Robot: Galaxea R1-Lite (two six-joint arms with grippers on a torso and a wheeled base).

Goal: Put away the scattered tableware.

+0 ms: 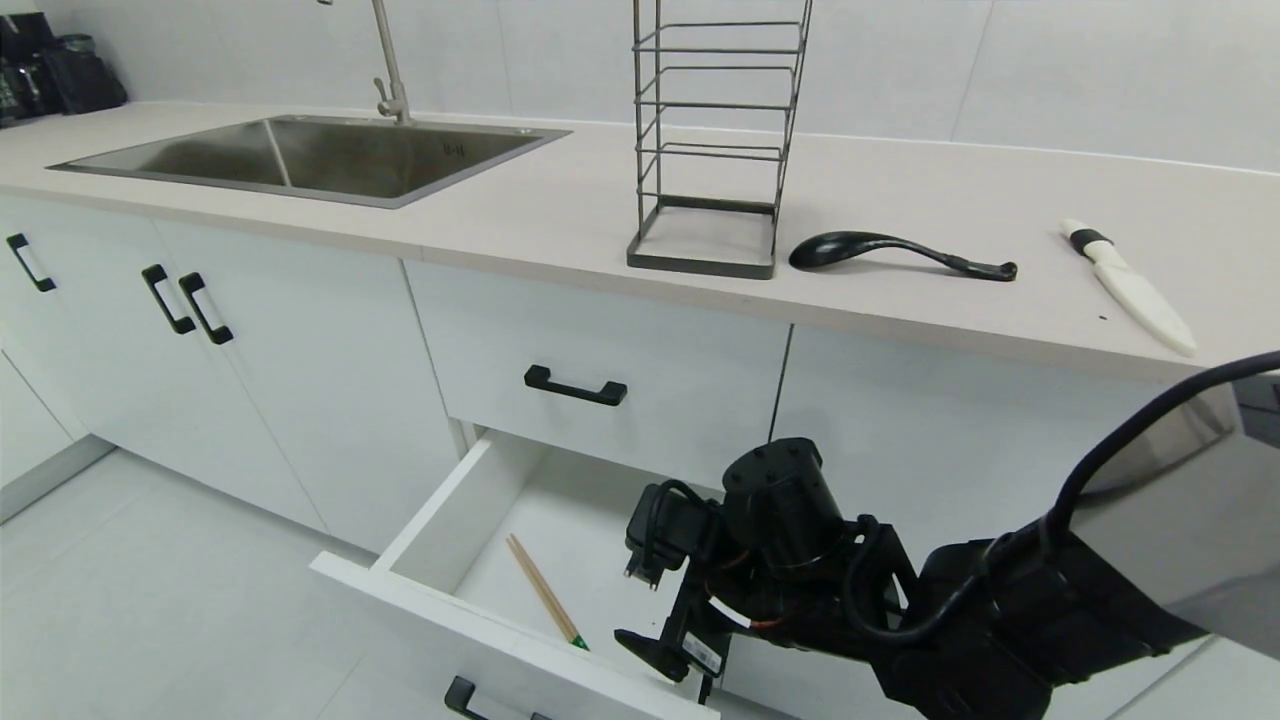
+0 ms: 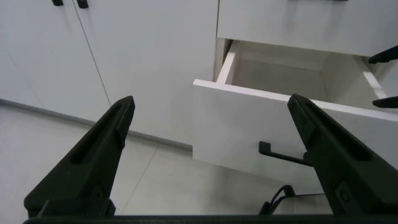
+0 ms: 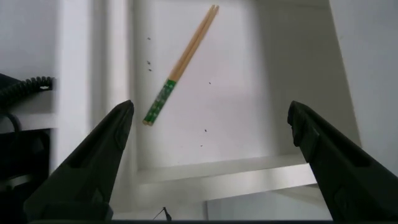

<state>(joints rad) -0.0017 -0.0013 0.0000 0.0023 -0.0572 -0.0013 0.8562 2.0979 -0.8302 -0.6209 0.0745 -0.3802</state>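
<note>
A pair of wooden chopsticks with green ends [image 1: 545, 590] [image 3: 180, 65] lies on the floor of the open white drawer [image 1: 450, 510] under the counter. My right gripper [image 1: 640, 610] [image 3: 211, 162] hangs open over that drawer, just beside the chopsticks, with nothing between its fingers. On the countertop lie a black ladle [image 1: 900, 250] and, further right, a white knife with a black band [image 1: 1130, 285]. My left gripper [image 2: 211, 155] is open and empty, low in front of the drawer's front panel [image 2: 249, 124].
A tall wire rack [image 1: 710, 150] stands on the counter left of the ladle. A steel sink [image 1: 300, 155] with a tap is at the far left. Closed cabinet doors and a shut drawer [image 1: 575, 385] sit above and beside the open one.
</note>
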